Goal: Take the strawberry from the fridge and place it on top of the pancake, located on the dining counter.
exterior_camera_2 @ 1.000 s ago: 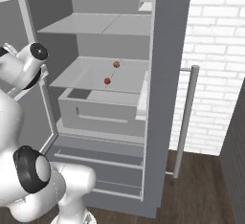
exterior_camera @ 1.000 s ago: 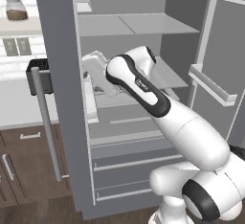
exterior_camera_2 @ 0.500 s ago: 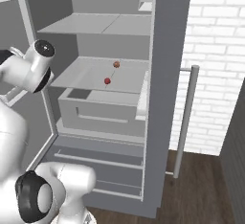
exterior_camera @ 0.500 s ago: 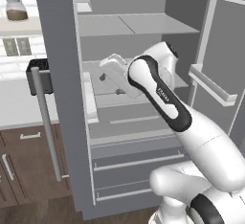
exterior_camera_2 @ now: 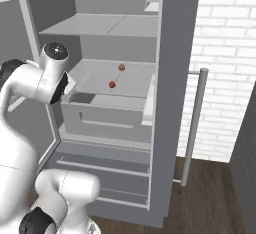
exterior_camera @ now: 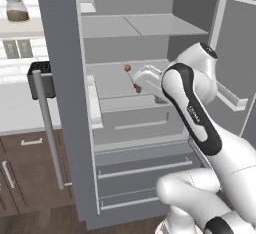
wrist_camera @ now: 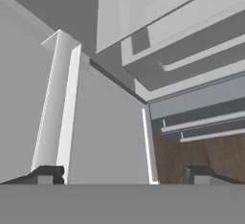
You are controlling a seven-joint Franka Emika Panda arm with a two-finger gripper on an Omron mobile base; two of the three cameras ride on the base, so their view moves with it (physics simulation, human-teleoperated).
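Inside, the fridge stood with both doors swung wide, its pale shelves and two wide drawers on show. The strawberry sat on the middle shelf, toward the front edge and roughly midway across, with a small brownish ball farther back on the same shelf, apart from it. From the left base view the berry was just a red speck beside the robot's wrist, and the ball sat above and behind it. The white arm reached up in front of the opening, its hand at about the height of the pulled-out bin under that shelf, short of the berry. The tool had its two dark fingertips spread well apart with nothing between them, looking down along the open door's inner side toward the drawers and the wooden floor.
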